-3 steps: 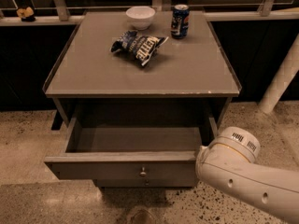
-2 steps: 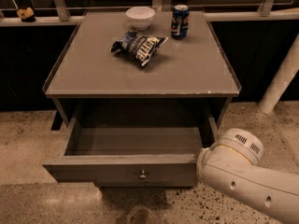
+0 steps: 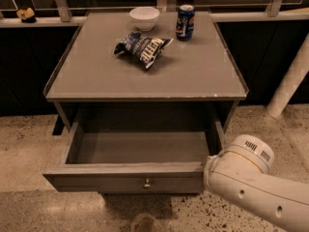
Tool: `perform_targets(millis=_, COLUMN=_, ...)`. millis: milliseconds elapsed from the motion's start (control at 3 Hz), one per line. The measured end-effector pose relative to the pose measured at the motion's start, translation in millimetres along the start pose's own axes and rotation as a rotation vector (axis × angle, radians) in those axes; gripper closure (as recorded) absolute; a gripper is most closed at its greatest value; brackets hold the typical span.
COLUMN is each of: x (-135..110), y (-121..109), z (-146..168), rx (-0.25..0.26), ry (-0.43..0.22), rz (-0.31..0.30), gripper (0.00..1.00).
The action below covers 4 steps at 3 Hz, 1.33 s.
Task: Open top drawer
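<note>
Grey brass-knobbed top drawer [image 3: 140, 151] stays pulled out below the counter's [image 3: 193, 76] front edge. The gripper [image 3: 210, 170], beside its right front corner, has barely shifted and its opening cannot be told. The task looks done.

Top drawer [image 3: 125, 177] drawn open.
Its grey front, one brass knob [image 3: 147, 183] centred, was pulled out past the tabletop's [image 3: 193, 76] front edge; the gripper was hidden behind the arm [image 3: 251, 187] at its right end.
</note>
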State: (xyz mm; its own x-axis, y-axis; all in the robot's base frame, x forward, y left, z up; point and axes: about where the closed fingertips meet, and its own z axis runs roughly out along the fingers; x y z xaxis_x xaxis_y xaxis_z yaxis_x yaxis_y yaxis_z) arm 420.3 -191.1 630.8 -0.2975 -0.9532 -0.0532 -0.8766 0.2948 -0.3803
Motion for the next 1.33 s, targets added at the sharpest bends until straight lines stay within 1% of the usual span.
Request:
perform_targets(millis=333, x=4.0, y=6.1, z=-3.1, rx=-0.013, ry=0.005, rz=0.004, gripper=1.0)
perform_targets(millis=667, x=4.0, y=6.0, z=-3.7, rx=-0.012, ry=0.005, rz=0.004, gripper=1.0)
perform_targets(millis=1000, x=4.0, y=6.0, z=-3.7, rx=-0.012, ry=0.005, rz=0.004, gripper=0.81)
perform_targets(millis=1333, x=4.0, y=6.0, z=-3.8, rx=-0.012, ry=0.005, rz=0.004, gripper=0.58)
